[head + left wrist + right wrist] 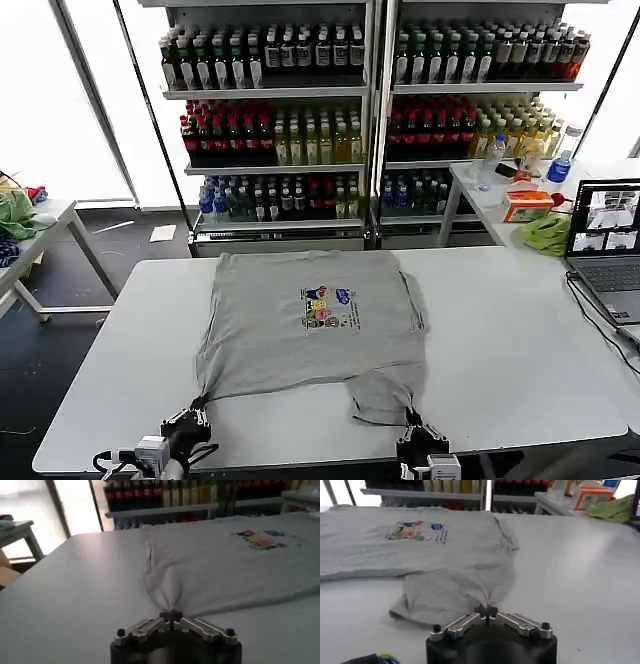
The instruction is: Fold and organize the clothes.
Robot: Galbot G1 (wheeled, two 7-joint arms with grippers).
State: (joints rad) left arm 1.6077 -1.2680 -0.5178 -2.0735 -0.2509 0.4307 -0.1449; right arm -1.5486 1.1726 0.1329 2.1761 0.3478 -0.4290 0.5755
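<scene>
The shirt (pixel 310 325) lay flat and print-up in the middle of the white table (pixel 520 350), its collar end to the right and its hem to the left, so its long axis ran across in front of the two arms. At the near left corner the left gripper (pixel 187 420) sat low at the table's front edge, its jaws brought together on a pinch of the hem corner; from the left wrist view the cloth (pixel 220 575) gathered into a narrow peak right at the fingertips (pixel 171 616) and fanned out ahead of them. Further right, the printed patch (pixel 330 307) sat roughly midway between the two arms. At the near right, the right gripper (pixel 422 440) likewise had its jaws closed on fabric, though here it was a sleeve sticking out towards the robot, lying just ahead of the fingers (pixel 487 612). To my eye both arms were equally near their own corner, and the whole body of the shirt stretched forward from them, so the fold would likely call for carrying both corners away from the robot, up towards the shirt's far side edge. On the far right a laptop (pixel 608 245) and a green cloth (pixel 545 232) sat well apart from the shirt.
</scene>
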